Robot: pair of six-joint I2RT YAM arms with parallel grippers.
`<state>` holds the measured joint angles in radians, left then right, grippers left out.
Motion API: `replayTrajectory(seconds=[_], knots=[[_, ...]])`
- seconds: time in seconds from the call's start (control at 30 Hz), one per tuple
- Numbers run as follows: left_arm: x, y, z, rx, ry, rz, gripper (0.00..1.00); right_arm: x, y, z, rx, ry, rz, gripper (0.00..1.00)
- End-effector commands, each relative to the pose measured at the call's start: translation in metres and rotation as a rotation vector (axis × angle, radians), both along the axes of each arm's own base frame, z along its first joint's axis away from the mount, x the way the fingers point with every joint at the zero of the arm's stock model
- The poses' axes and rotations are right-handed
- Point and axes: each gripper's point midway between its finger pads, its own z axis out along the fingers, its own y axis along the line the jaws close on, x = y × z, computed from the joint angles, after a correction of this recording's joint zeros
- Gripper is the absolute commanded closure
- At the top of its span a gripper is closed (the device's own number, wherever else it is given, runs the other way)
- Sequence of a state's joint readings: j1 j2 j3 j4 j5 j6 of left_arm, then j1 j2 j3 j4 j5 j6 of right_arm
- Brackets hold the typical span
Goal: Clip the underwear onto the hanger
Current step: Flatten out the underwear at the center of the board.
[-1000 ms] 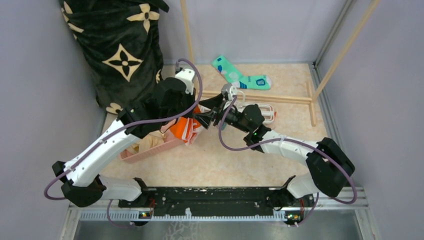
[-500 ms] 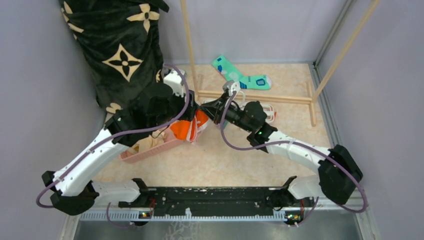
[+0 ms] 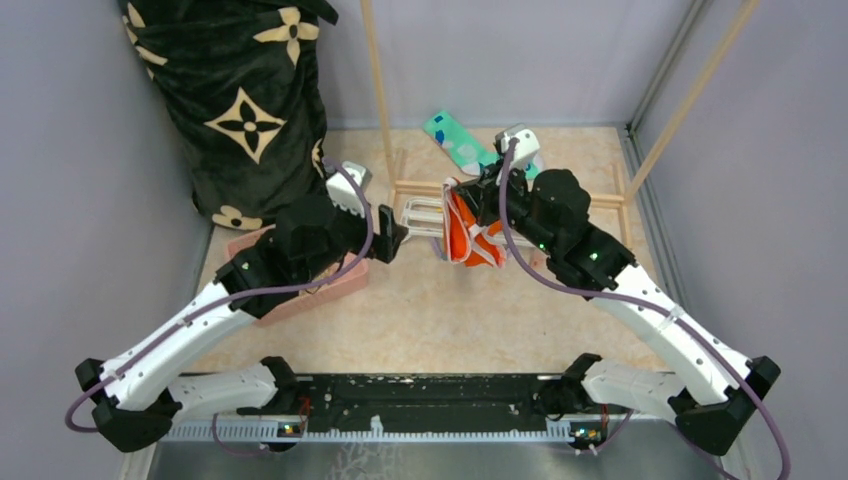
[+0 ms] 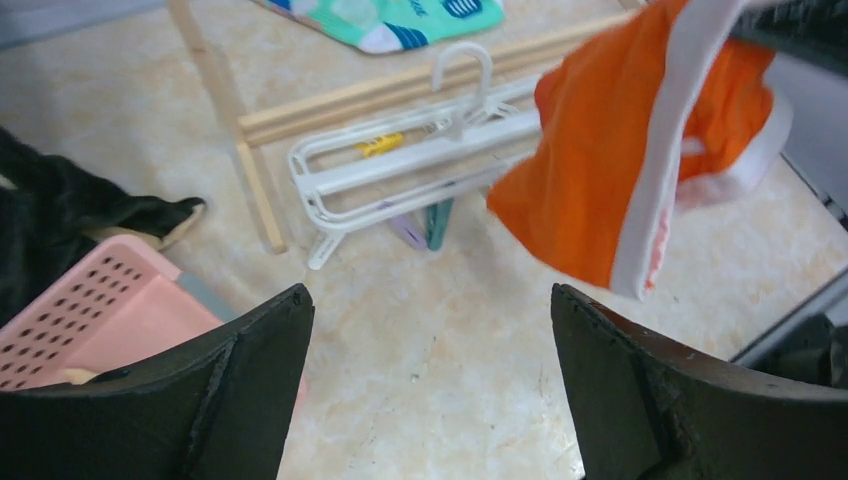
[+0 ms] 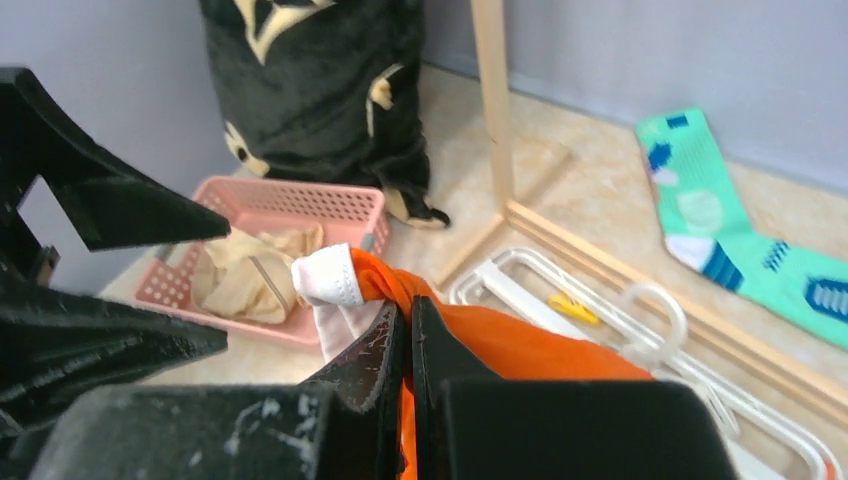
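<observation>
The orange boxer briefs (image 3: 470, 235) dangled above the bench (image 3: 430, 320), over the middle of the white clip hanger (image 3: 418, 214) lying there. The right end effector (image 5: 408, 330) was clamped on a white-trimmed edge. The left end effector (image 4: 428, 300) gaped empty beside the pink basket (image 4: 110, 325). This looked like the carrying step. Next, that edge must reach a peg (image 4: 435, 222), squeezed open by the free arm.

Bright, even light, soft shadows, wrist views slightly blurred.
</observation>
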<state>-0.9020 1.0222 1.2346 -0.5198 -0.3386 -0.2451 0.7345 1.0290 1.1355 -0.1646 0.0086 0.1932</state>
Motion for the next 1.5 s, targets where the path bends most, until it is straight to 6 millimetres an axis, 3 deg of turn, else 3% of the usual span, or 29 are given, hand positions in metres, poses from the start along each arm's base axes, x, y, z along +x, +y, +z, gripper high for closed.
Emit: replayTrajectory(seconds=[0.0, 0.1, 0.23, 0.47, 0.77, 0.97, 1.27, 1.47], knots=[[-0.014, -0.033, 0.006, -0.082, -0.111, -0.217, 0.06, 0.002, -0.032, 0.006, -0.070, 0.049, -0.125, 1.00], [-0.018, -0.053, 0.003, -0.096, -0.134, -0.318, 0.05, 0.005, -0.039, 0.007, -0.089, 0.072, -0.169, 1.00], [-0.009, -0.070, -0.008, -0.057, -0.119, -0.344, 0.05, 0.005, -0.041, 0.011, -0.084, 0.070, -0.176, 1.00], [0.020, -0.066, -0.031, -0.007, -0.100, -0.202, 0.08, 0.000, -0.035, 0.018, -0.047, 0.066, -0.137, 1.00], [0.009, -0.081, -0.052, -0.014, -0.056, -0.296, 0.12, 0.003, -0.038, 0.022, -0.027, 0.074, -0.169, 1.00], [0.001, -0.078, -0.045, -0.072, -0.081, -0.309, 0.09, 0.010, -0.046, 0.021, -0.024, 0.091, -0.241, 1.00], [0.004, -0.092, -0.054, -0.067, -0.054, -0.339, 0.10, 0.010, -0.045, 0.028, -0.012, 0.084, -0.232, 1.00], [0.021, -0.088, -0.073, -0.010, -0.050, -0.264, 0.16, 0.007, -0.041, 0.032, 0.011, 0.085, -0.209, 1.00]])
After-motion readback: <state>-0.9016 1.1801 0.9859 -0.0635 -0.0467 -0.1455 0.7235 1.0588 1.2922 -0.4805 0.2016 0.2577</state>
